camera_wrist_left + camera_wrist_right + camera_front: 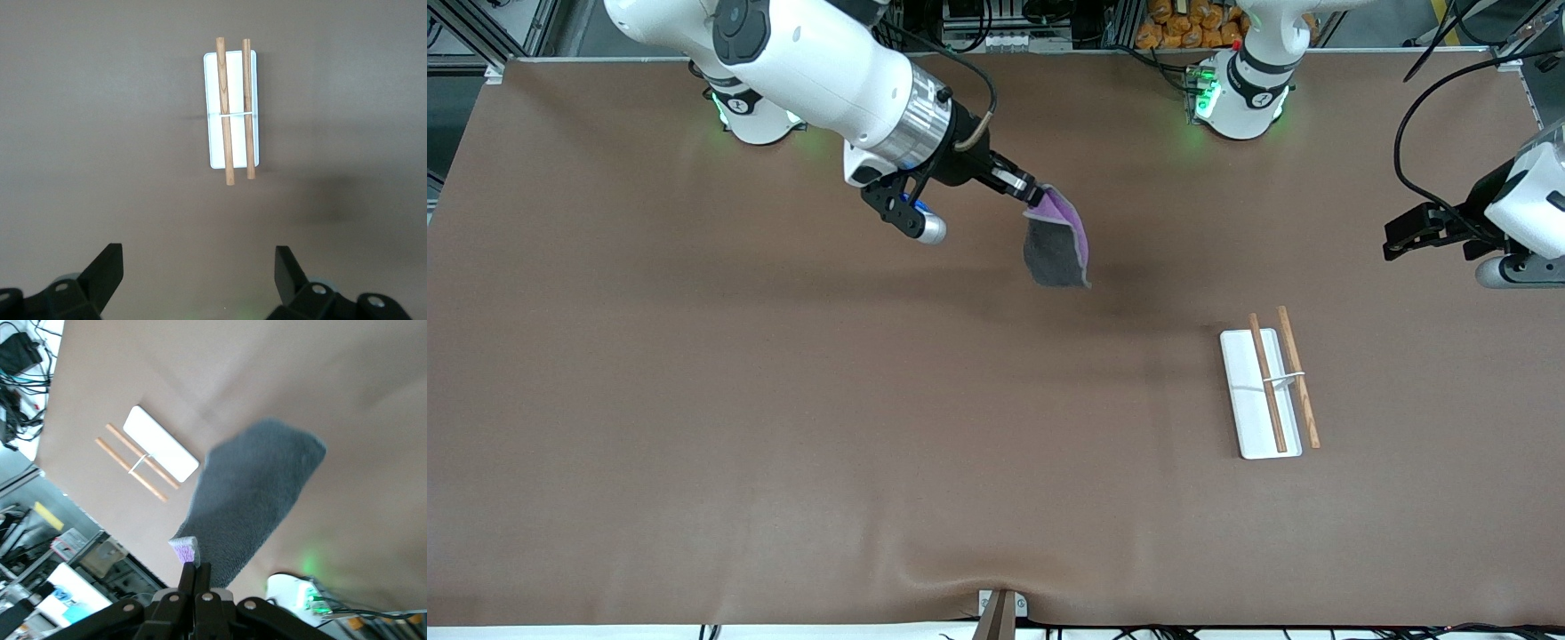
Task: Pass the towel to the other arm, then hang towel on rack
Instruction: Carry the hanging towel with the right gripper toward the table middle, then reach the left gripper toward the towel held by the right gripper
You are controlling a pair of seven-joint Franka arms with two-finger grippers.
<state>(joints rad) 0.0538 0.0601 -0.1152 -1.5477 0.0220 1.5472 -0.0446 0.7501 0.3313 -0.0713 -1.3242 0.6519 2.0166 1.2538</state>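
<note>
Table [694, 400]: big flat top w/ brown matte cover, plain all over, slight wrinkle in the cover at the edge nearest the front cam, where a small bracket [1000, 612] sits mid-edge. Only loose item directly on it is the rack [1267, 387], toward the left arm's end and nearer the front cam than the arm bases: white rectangular base plate lying flat, two parallel light-brown wooden rods along its length, joined by a thin white crosspiece about mid-length. Both robot bases stand on the table along its edge farthest from that cam.
</note>
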